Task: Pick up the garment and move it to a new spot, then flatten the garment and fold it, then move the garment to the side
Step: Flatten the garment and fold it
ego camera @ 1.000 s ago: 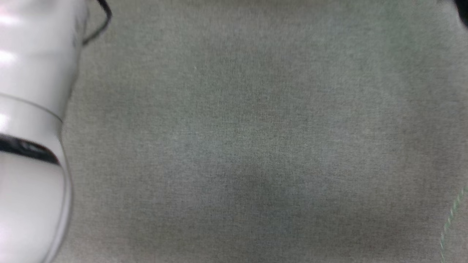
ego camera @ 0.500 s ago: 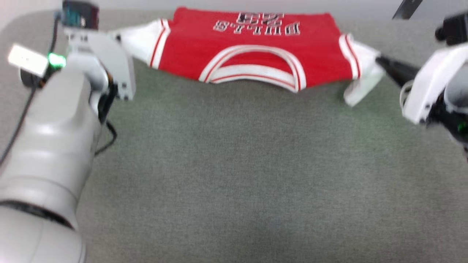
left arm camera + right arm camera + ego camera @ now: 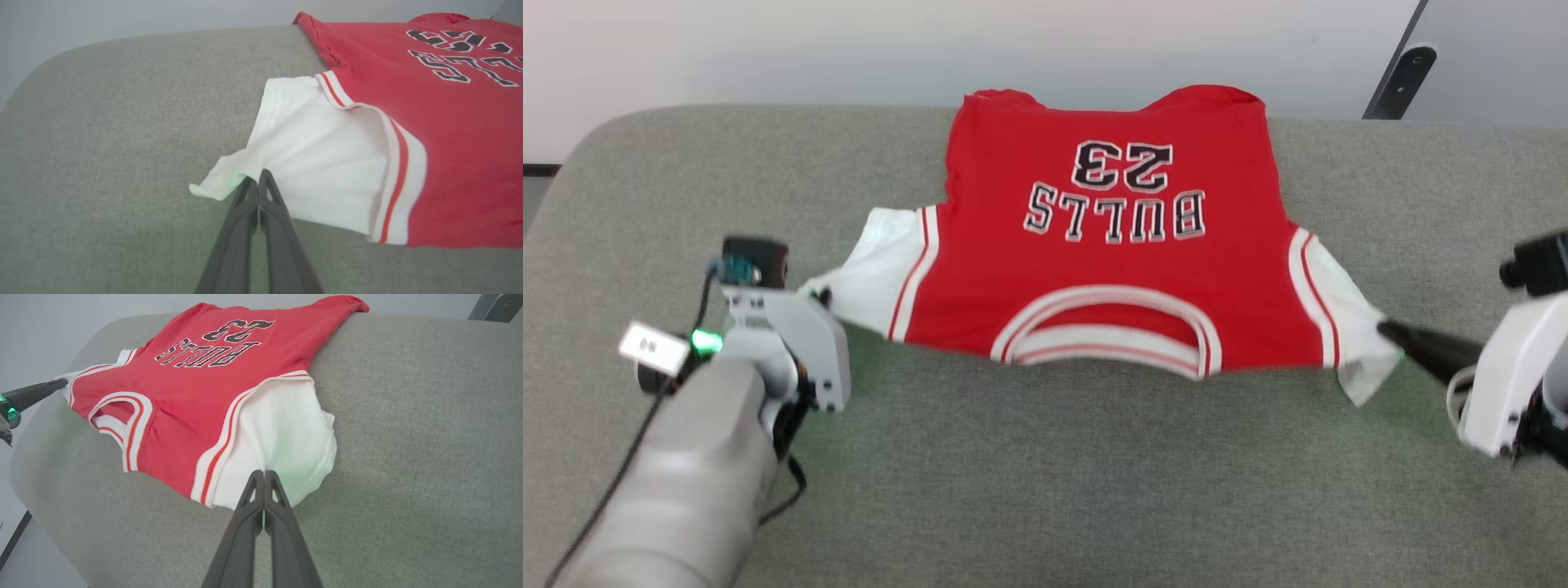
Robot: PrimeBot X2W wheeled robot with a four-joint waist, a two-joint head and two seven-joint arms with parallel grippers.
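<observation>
Bulls jersey (image 3: 1111, 245) spread face up on grey fabric surface (image 3: 1045, 490).
L gripper (image 3: 258, 181) clamps one white sleeve (image 3: 318, 155); R gripper (image 3: 264, 477) clamps opp. sleeve (image 3: 286, 433).

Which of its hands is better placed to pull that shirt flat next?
Neither wins: it looks like a two-hand job. The left hand is shut on the left sleeve, the right hand on the right sleeve, with the shirt spread between them. Probably both pull together.
</observation>
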